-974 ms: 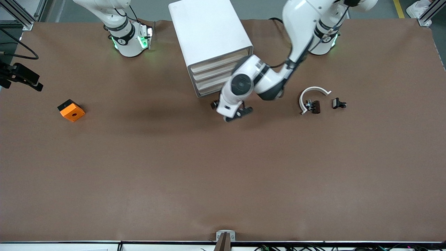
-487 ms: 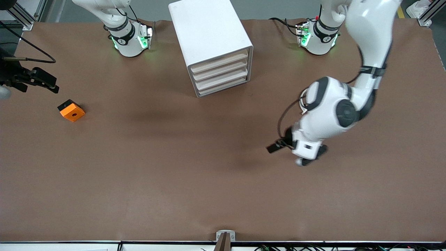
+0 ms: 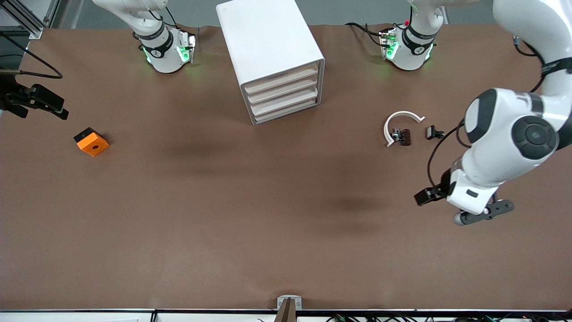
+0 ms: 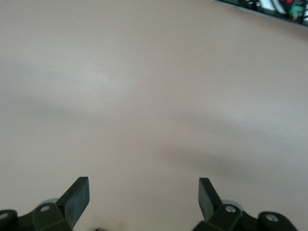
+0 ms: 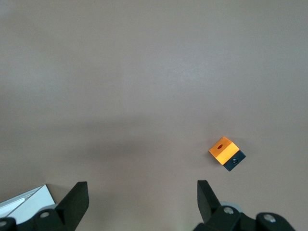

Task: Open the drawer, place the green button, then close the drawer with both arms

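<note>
Both jaws gaped empty — left gripper (image 3: 480,213) over bare table, right gripper (image 3: 33,103) waiting above the orange block (image 3: 91,141); all drawers (image 3: 281,95) sat closed, so approaching a front squarely would help.

I find no text, label, brand, number or sign that I can read on anything in view here.

The left arm (image 3: 514,134) bends down from its base, its hand (image 4: 143,202) spread wide and empty over the bare surface (image 3: 268,214), while the right hand (image 5: 142,204), also spread wide and empty, hangs over the right arm's end.
</note>
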`<control>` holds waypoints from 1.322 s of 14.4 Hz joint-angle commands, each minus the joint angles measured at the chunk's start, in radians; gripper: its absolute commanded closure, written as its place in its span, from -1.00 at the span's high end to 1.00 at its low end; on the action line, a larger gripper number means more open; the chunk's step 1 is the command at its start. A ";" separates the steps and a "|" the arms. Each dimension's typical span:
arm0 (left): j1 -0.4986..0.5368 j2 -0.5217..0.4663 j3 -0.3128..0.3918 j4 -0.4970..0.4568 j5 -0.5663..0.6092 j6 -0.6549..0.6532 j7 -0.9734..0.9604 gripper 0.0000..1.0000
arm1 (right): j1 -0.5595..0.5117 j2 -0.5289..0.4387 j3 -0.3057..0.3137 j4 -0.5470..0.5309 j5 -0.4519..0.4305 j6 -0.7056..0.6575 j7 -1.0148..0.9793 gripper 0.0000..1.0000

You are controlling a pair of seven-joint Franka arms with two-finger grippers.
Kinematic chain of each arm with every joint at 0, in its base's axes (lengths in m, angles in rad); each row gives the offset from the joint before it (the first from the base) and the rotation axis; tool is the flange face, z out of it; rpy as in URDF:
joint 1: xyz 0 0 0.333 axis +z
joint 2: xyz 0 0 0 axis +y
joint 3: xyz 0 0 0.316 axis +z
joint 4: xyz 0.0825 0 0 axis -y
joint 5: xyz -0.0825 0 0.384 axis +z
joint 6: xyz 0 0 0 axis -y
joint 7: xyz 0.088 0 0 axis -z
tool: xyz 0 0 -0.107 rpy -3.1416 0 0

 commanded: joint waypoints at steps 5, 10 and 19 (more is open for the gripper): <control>0.113 -0.182 -0.017 0.042 0.003 -0.268 0.207 1.00 | -0.012 0.002 0.005 0.013 0.022 -0.002 -0.007 1.00; 0.150 -0.348 0.005 -0.034 -0.123 -0.358 0.324 1.00 | -0.015 0.002 0.003 0.015 0.021 -0.002 -0.007 1.00; 0.050 -0.560 0.077 -0.261 -0.127 -0.356 0.326 1.00 | -0.015 0.002 0.002 0.015 0.016 -0.001 -0.008 1.00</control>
